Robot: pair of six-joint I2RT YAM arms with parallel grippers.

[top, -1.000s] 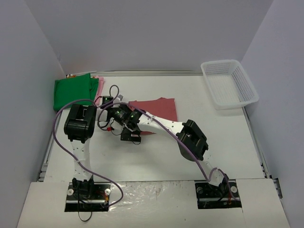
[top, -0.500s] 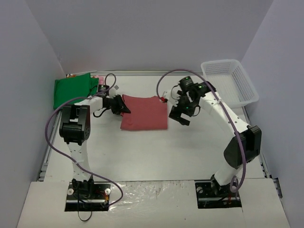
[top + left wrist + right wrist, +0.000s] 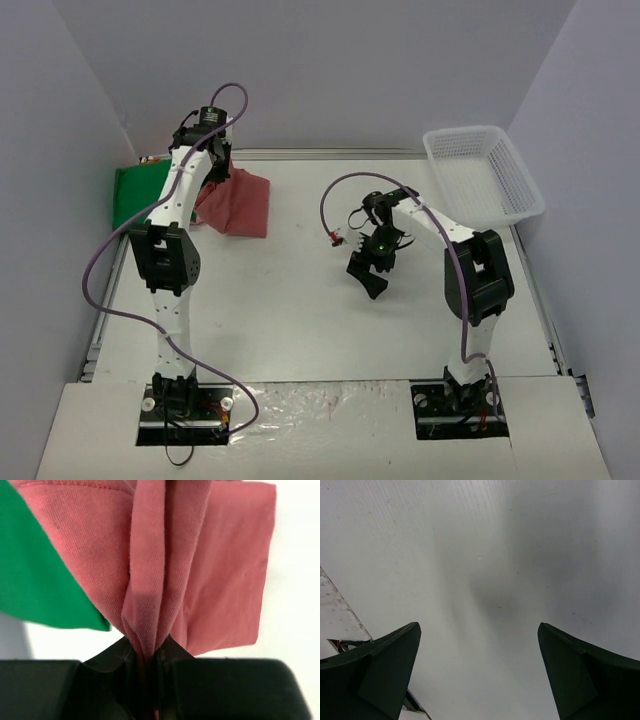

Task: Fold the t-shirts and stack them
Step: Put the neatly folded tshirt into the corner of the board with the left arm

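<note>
Left jaws first: nipped down narrow on a bunched fold of the dusty-red t-shirt (image 3: 220,570). In the left wrist view the cloth is squeezed right into the slot between them. From that pinch the shirt spreads away in layered folds, with a straight folded edge on one side against the white bench (image 3: 300,580). On the other side, the green t-shirt (image 3: 35,570) shows from underneath the red one.

From above, the left arm (image 3: 170,220) is stretched towards the far left corner. The red shirt hangs off its tip, sloping down towards the middle of the bench, and I can't tell whether its lower edge touches the surface. The green shirt lies flat in that far left corner, just beside and partly behind the arm.

Over to the right jaws: spread wide, nothing in them. The right wrist view shows both dark fingers (image 3: 385,665) well apart, with only bare bench and a soft shadow between. In the top view they point down near the middle of the bench, well apart from the red shirt. The right arm (image 3: 440,225) is bent back behind them. A white mesh basket (image 3: 485,175) sits in the far right corner.
</note>
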